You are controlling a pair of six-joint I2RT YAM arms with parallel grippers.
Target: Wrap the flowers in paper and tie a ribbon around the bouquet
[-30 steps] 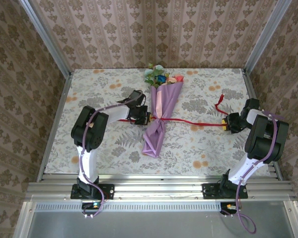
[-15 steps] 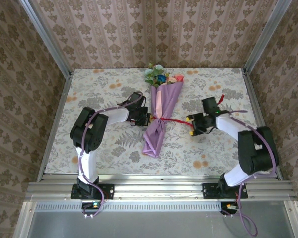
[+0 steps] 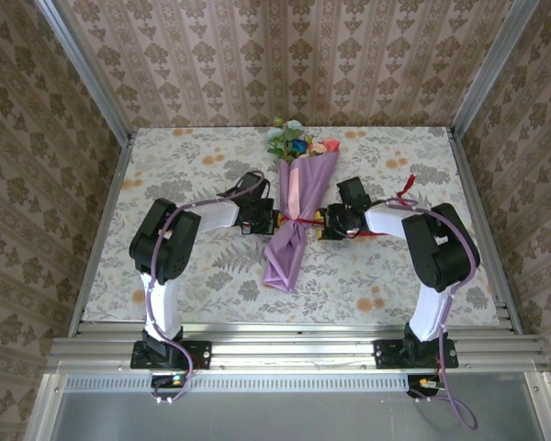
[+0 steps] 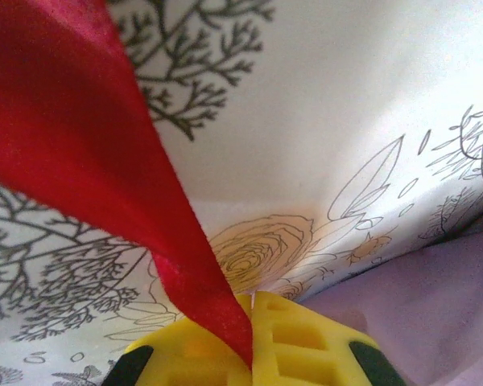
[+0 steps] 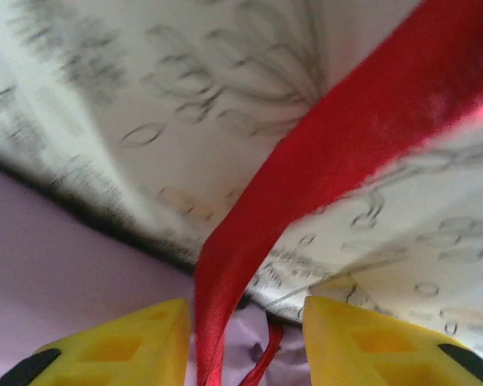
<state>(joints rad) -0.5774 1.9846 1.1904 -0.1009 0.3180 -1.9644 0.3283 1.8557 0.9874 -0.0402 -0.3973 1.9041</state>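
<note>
The bouquet [image 3: 298,207] is lying flat. Just right of it, the right gripper [image 3: 321,222] is standing with jaws apart, the ribbon [image 5: 338,137] running loose between them. Just left, the left gripper [image 3: 275,220] is pinching the other end. Pulling now risks dragging the bouquet or slackening the tie.

Lilac bouquet [image 3: 292,241] w/ pink inner edge, red ribbon [image 4: 64,121], pale grey-floral tablecloth [image 3: 193,170].
</note>
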